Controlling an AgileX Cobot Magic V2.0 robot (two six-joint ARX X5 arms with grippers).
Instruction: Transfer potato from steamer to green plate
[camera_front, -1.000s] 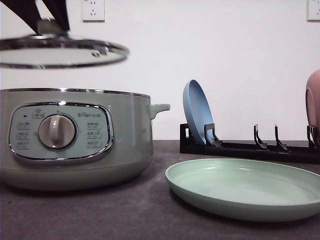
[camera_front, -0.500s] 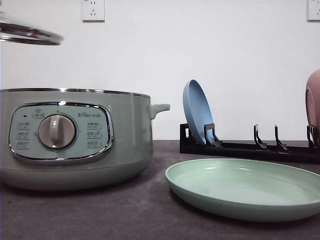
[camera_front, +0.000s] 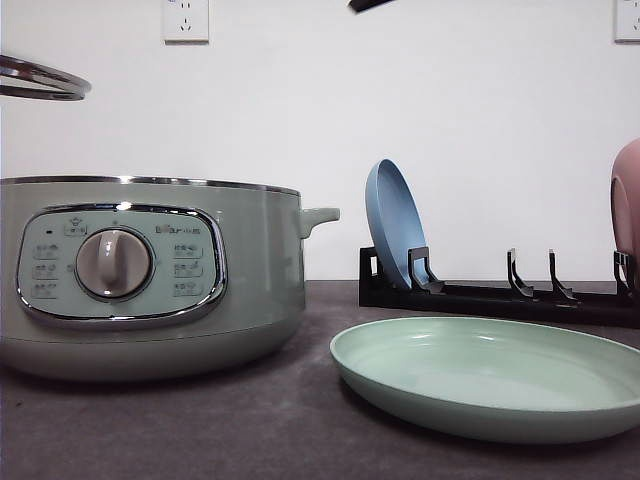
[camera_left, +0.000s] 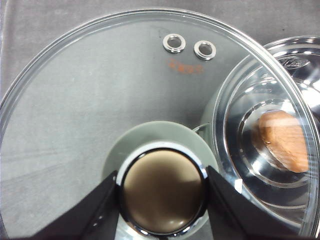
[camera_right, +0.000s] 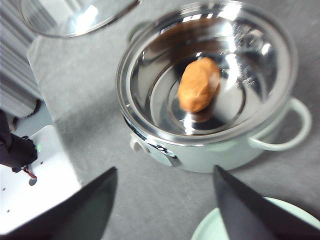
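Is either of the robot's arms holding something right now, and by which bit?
The left pincer grips the glass lid by its knob. The right pincer is open, holding nothing.

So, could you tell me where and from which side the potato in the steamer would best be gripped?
Probably from straight above, through the steamer's open top, since its walls block any approach from the side. The potato lies lengthwise on the shiny floor of the pot, so close the jaws across its narrower middle, not end to end. The right gripper is open high to the right of the pot, while the left gripper holds the lid aside.
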